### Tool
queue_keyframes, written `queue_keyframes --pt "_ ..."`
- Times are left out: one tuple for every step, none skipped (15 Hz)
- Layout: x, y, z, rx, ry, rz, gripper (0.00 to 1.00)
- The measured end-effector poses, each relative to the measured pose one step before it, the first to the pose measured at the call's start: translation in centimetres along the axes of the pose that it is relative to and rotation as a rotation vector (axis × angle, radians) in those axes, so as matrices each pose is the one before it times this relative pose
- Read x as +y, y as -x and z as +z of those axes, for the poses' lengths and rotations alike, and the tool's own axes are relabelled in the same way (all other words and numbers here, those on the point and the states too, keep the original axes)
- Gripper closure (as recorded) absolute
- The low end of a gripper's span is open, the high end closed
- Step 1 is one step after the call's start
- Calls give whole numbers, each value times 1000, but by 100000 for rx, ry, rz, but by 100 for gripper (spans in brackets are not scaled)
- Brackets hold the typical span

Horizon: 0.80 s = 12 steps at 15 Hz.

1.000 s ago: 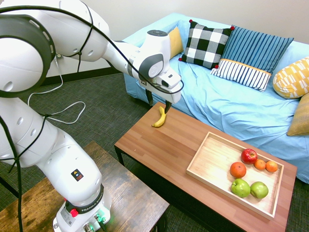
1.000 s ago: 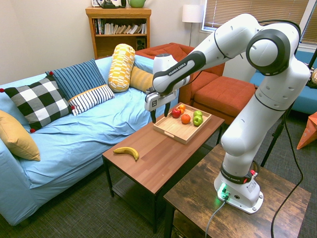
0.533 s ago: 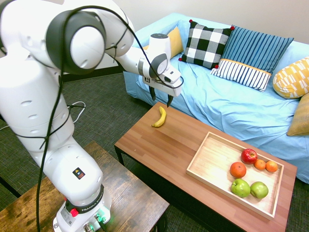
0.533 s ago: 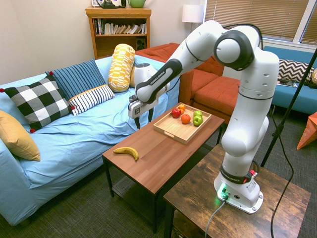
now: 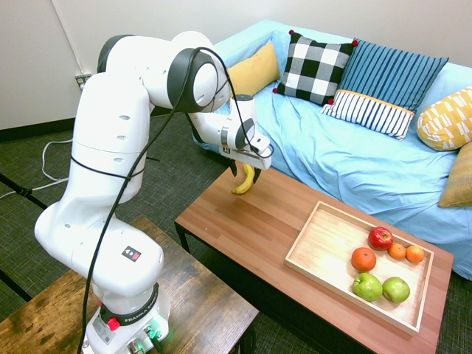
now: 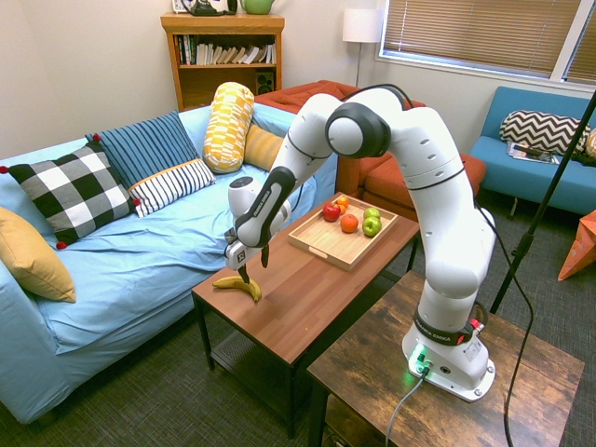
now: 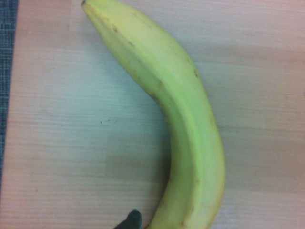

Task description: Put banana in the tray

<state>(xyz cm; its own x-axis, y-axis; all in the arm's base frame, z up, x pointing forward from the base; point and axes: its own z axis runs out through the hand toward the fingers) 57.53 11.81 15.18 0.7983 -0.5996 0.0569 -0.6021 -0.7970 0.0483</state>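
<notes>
At table corner: gripper (image 5: 246, 171) points down with fingers spread either side of the banana (image 5: 243, 181), holding nothing.
Banana location: flat on the table (image 6: 307, 298), near the sofa-side end, well apart from the tray (image 5: 332, 243).
Tray contents: apples and oranges crowd one end; the near end is bare.
Risk, grasp: curved, smooth peel may roll or squirt out if the fingers close off-centre.
Risk, edge: a nudge could push the fruit off the table.
Risk, placement: release over the crowded end could knock the other fruit.
</notes>
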Motion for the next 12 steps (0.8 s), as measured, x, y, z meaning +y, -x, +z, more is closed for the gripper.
queue_keyframes --pt "-646 -115 1194 4 913 -162 0" --pt "-558 -87 1100 -176 624 14 0" --pt "-443 -152 971 -169 518 234 0" --pt "-231 -245 882 -36 633 392 0" --pt "-99 -197 815 -285 549 525 0" --pt "41 -150 806 -399 680 620 100" --pt "-89 -181 204 42 -414 724 100" --pt "14 -89 28 -177 -169 695 100" --pt "14 -14 11 -200 -111 572 100" --pt "23 -23 14 -163 -85 435 100" --pt "53 -7 39 -288 -202 684 100" --pt "39 -22 17 -304 -255 754 100"
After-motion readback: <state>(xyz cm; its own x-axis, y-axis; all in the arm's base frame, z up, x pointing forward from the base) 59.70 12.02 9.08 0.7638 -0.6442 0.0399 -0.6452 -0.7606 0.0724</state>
